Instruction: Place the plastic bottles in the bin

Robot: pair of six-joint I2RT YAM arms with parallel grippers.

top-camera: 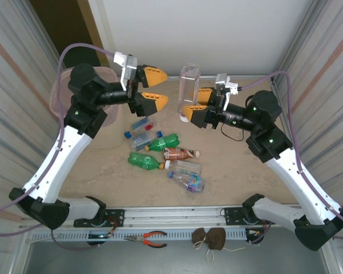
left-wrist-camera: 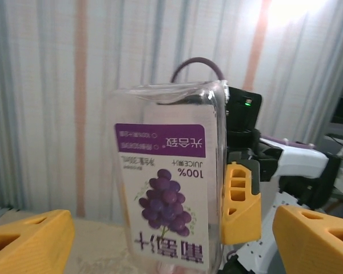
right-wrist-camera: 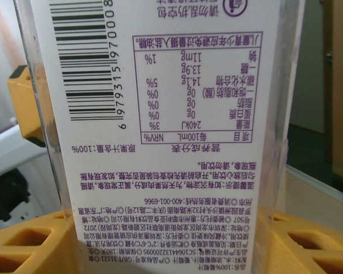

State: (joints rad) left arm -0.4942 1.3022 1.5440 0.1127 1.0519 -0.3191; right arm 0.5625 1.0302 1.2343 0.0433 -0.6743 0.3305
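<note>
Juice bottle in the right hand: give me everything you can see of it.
The juice bottle is clear, square-sided plastic, apparently empty, with a white label: purple band and grape picture on one face, barcode and nutrition table on another. It stands upside down, flat base up, clamped low between the right hand's yellow fingers.

The clear bottle [left-wrist-camera: 160,103] carries an upside-down front label [left-wrist-camera: 166,188] reading "100%" and "JUICE" beside Chinese characters. Its back label [right-wrist-camera: 160,142], also inverted, shows a nutrition table with "240kJ" and "NRV%", the number "400-001-6966", and a barcode beginning 6979315
</note>
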